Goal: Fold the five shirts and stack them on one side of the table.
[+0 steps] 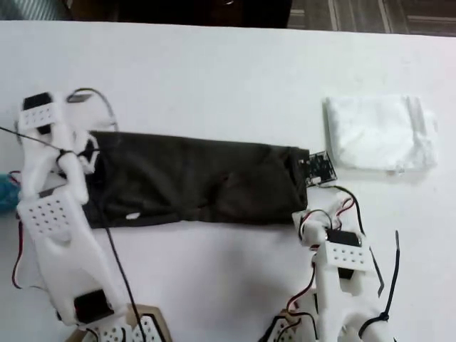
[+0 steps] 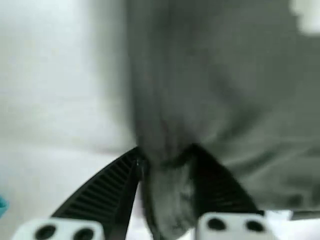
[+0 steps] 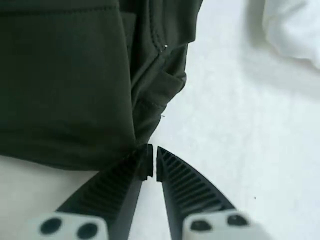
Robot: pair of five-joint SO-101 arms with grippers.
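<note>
High view gives you the table [image 1: 214, 64], and the job looks early. One white shirt [image 1: 377, 132] lies folded on the right arm's side, apparently the start of the stack. The dark shirt [image 1: 192, 182] lies mid-table as a long, wrinkled band, only partly folded. Your left pincer [image 2: 162, 155] is clamped on its bunched end. Your right pincer [image 3: 154, 159] sits nearly closed at the opposite hem, with no cloth clearly between the jaws.
</note>
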